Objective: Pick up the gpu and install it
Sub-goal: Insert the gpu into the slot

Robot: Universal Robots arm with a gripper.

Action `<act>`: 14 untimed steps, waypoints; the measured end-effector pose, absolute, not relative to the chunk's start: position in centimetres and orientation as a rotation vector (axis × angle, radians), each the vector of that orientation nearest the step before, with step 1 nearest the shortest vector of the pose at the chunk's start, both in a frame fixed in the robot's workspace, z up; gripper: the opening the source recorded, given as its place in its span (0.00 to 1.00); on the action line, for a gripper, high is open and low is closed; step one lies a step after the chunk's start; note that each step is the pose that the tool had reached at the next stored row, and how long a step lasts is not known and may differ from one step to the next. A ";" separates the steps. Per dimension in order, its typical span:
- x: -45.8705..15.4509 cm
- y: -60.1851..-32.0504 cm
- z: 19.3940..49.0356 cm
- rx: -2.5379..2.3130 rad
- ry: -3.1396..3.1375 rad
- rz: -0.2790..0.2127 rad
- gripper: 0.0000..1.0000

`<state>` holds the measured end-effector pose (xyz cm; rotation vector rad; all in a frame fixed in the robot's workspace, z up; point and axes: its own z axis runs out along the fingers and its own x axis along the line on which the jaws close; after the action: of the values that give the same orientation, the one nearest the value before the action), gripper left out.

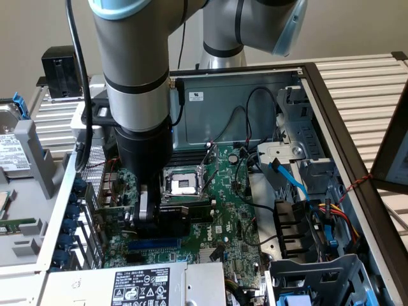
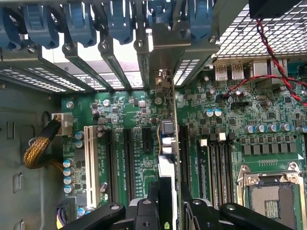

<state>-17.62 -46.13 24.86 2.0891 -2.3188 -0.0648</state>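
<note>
1. Exterior view, writing: the power supply label (image 1: 141,285) at 6 o'clock carries white print and logos on black, too small to read. Also too small to read are the white sticker (image 1: 196,95) on the case wall at 12 o'clock and the hard drive label (image 1: 7,150) at 9 o'clock.
2. Exterior view, task: the gripper (image 1: 150,217) stands over the motherboard (image 1: 236,217), at 8 o'clock of the CPU socket (image 1: 185,185). Its fingers are clamped on the gpu (image 1: 172,223), whose black shroud shows just beside the silver finger. The card's long axis lies 9-to-3, toward the blue clips (image 1: 67,223).
3. Wrist view, writing: the white lettering on the motherboard (image 2: 124,110) is too fine to read.
4. Wrist view, task: the gpu (image 2: 165,139) is seen edge-on, upright on its long edge, gripped between the black fingers (image 2: 144,211) of the gripper (image 2: 168,201). Its long axis runs from the gripper to the rear slot brackets (image 2: 115,57), metal end there. It sits among the black expansion slots (image 2: 128,158); whether it is seated cannot be told.
</note>
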 end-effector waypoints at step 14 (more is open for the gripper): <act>-17.6 -46.1 24.7 2.087 -2.317 -0.060 0.27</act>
<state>-17.62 -46.14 24.66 2.0871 -2.3169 -0.0596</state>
